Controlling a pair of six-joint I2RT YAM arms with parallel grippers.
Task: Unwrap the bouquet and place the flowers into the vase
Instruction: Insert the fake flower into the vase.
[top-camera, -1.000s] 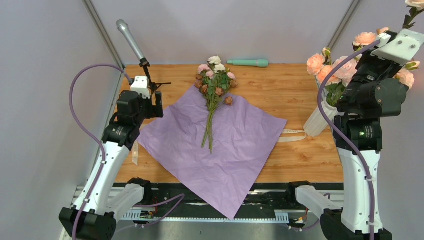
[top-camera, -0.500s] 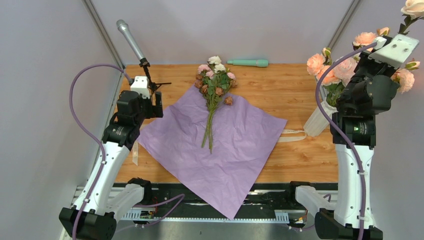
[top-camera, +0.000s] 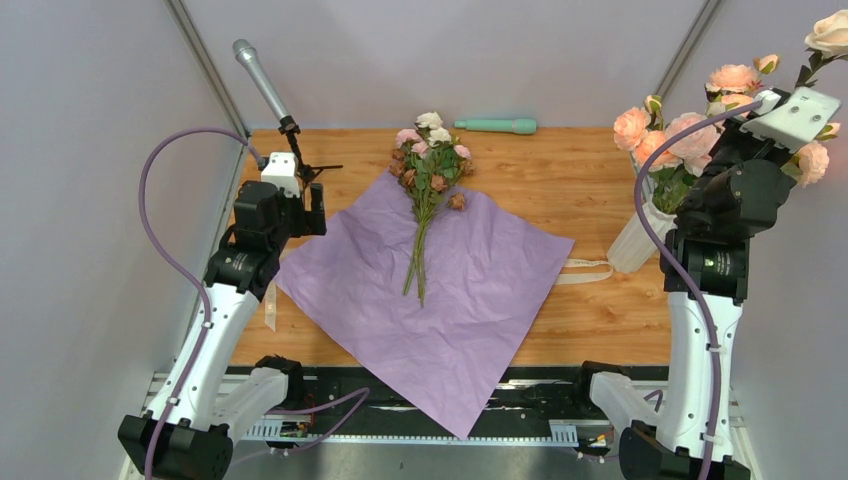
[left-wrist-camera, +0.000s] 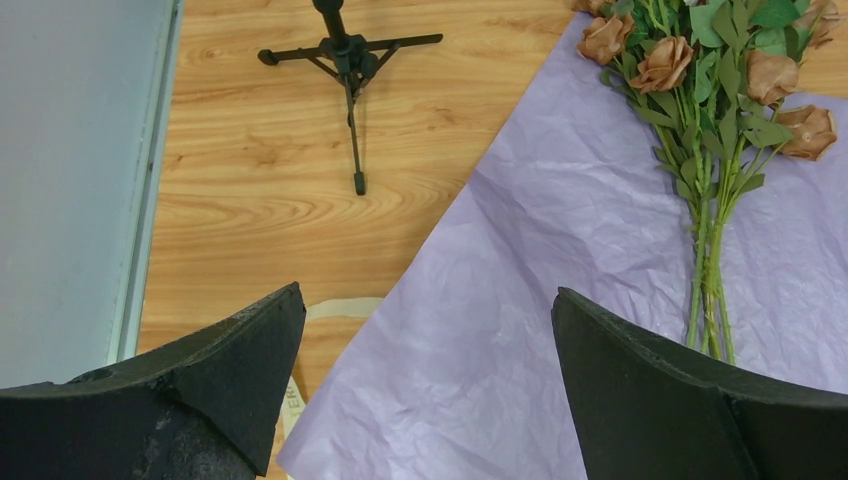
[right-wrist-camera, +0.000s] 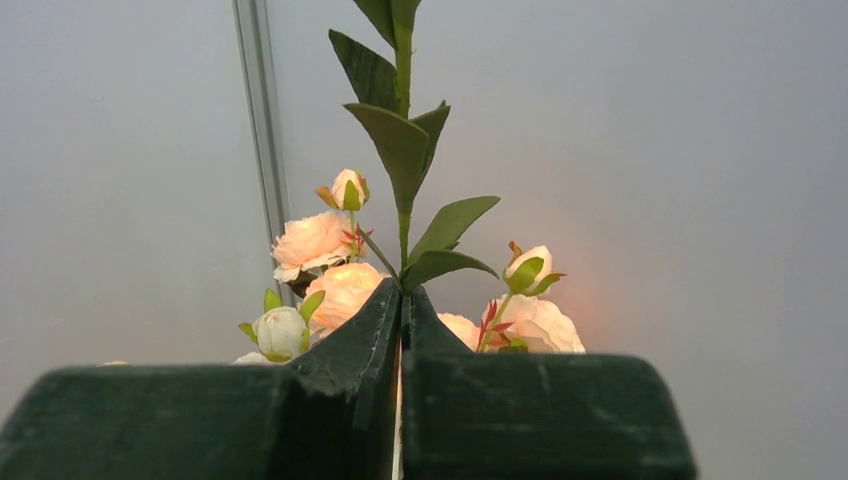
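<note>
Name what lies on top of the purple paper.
The flowers lie on the paper, stems across its middle, top blooms past its far edge. Anything beneath it is hidden.

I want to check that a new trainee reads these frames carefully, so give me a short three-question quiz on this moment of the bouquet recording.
1. True or false: the purple paper lies spread open, with the flowers lying on it.
2. What does the right hand grip? A) nothing B) a leafy rose stem C) the purple paper
3. Fill in: the left hand hovers with its jaws ___.
Key: 1 true; 2 B; 3 open.
</note>
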